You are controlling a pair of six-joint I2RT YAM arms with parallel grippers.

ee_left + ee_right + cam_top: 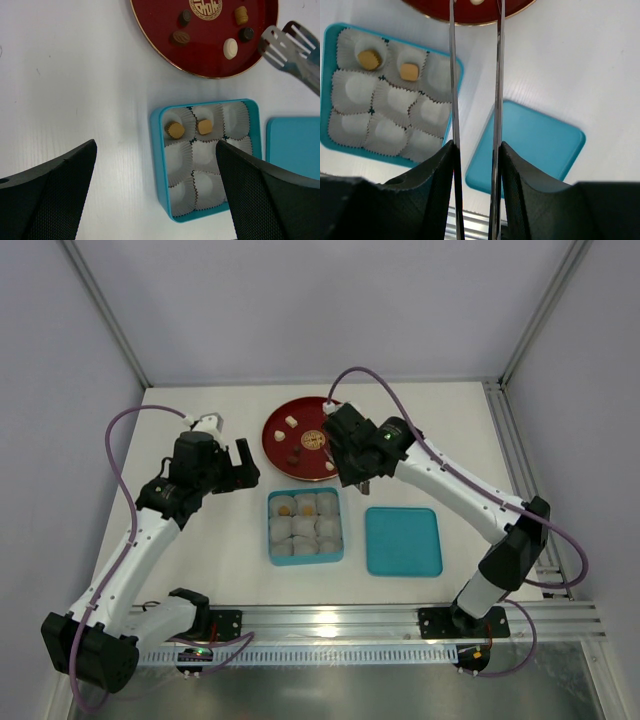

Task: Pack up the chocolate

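1. Right gripper (476, 156) is clamped on slotted metal tongs (285, 47), blades parted at the rim of the round red plate (210, 62).
2. Left gripper (246, 466) hovers with jaws wide apart, left of the square teal box (159, 165).
3. Tiny chocolate pieces (230, 48): at least seven on the plate, two tan ones in the box's far-row crinkled paper cups (205, 152).
4. White table (75, 75), pale grey walls (300, 300).

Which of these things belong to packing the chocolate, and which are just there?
Job: loose chocolates on the red plate; two tan pieces already packed; teal box with paper cups; teal lid; tongs in the right gripper.
Not part of it: aluminium rail; purple cables.
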